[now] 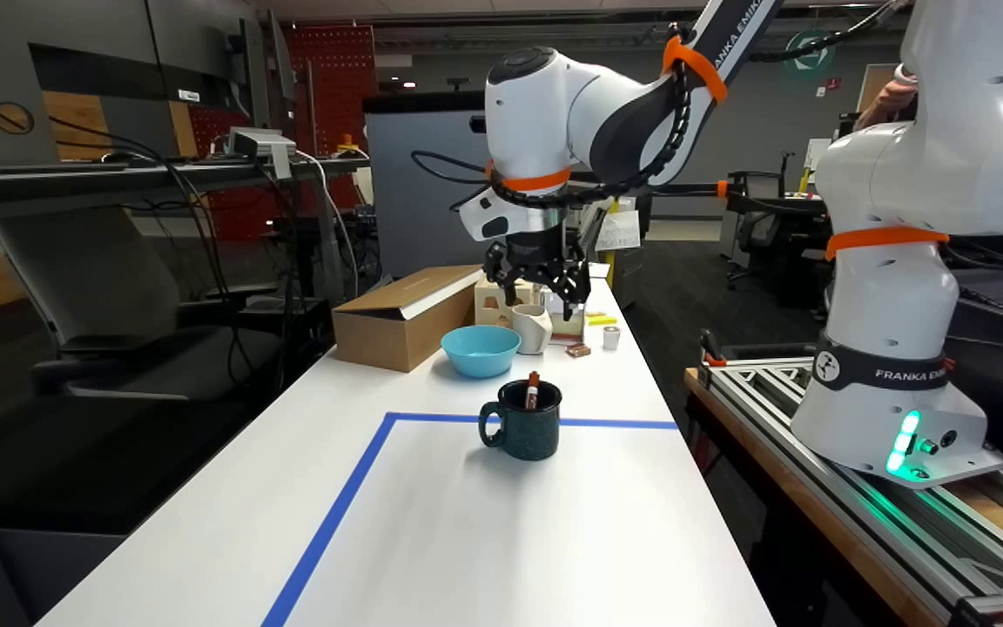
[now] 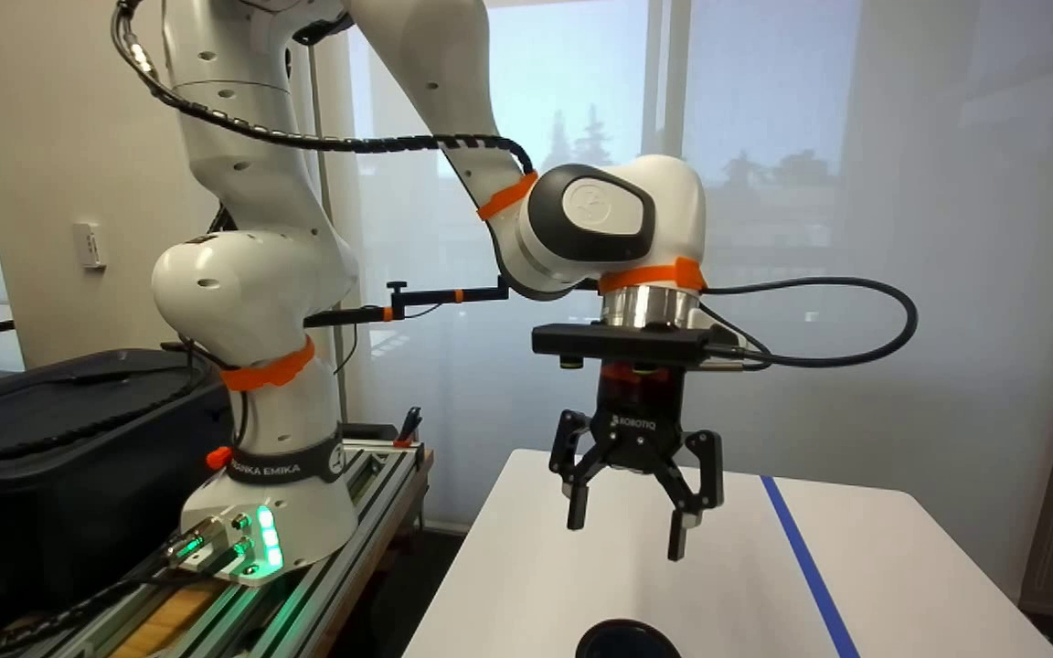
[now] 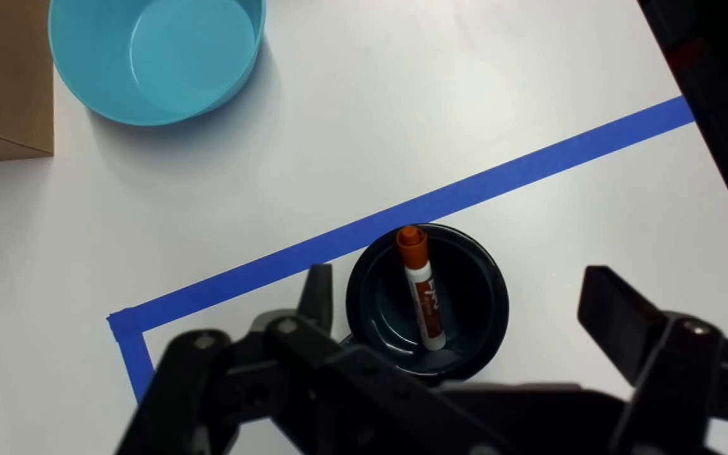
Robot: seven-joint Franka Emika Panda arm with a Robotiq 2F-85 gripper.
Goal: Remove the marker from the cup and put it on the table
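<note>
The glossy white arm (image 2: 440, 59) has rounded joints (image 2: 216, 306), orange bands (image 2: 266, 369) and a ribbed black cable (image 2: 335, 144). A white-lettered black collar (image 2: 284, 466) tops the base (image 2: 314, 525), where green lights (image 2: 269, 539) glow. The black pincer (image 2: 627, 529), marked ROBOTIQ, has slim, square-ended fingers (image 2: 677, 537).

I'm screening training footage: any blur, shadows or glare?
In the wrist view the gripper looks blurrier than the marker, and glints show inside the cup; in an exterior view the cup softly shadows the table; in an exterior view the window glows behind the arm.
</note>
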